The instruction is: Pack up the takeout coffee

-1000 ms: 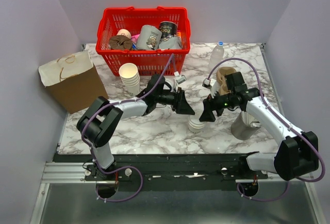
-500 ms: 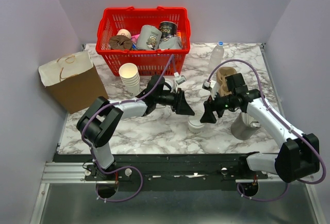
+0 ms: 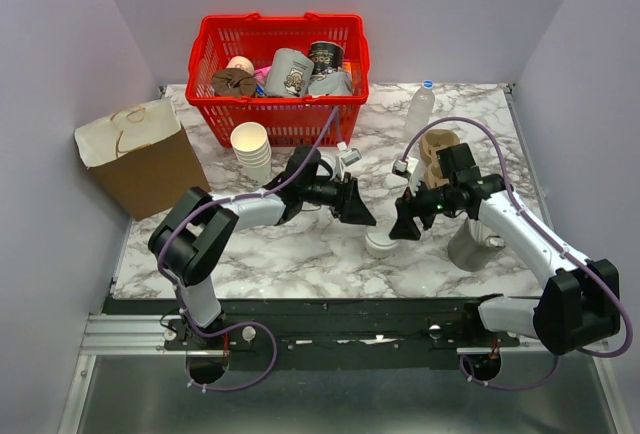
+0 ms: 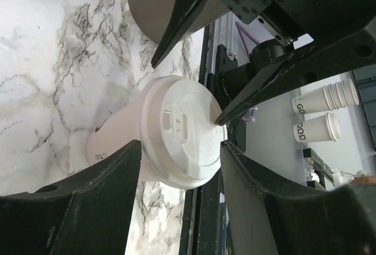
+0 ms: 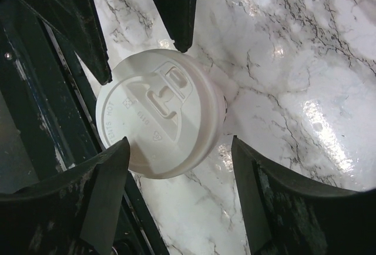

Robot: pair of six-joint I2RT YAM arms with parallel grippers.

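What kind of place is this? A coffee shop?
Probably a robot practice table, not a real shop: plain walls around a marble-look tabletop, two robot arms bolted on, plus a lidded takeout coffee cup and a stack of paper cups.

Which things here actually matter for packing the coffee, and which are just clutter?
Job in hand:
- lidded white cup
- left gripper and right gripper, both open beside it

Lying about:
- red basket holding mugs
- stack of paper cups
- water bottle
- grey cup
- brown box (possibly the packing target)

Robot lab: walled marble table [image 3: 300, 259], twin arms [image 3: 250, 209]
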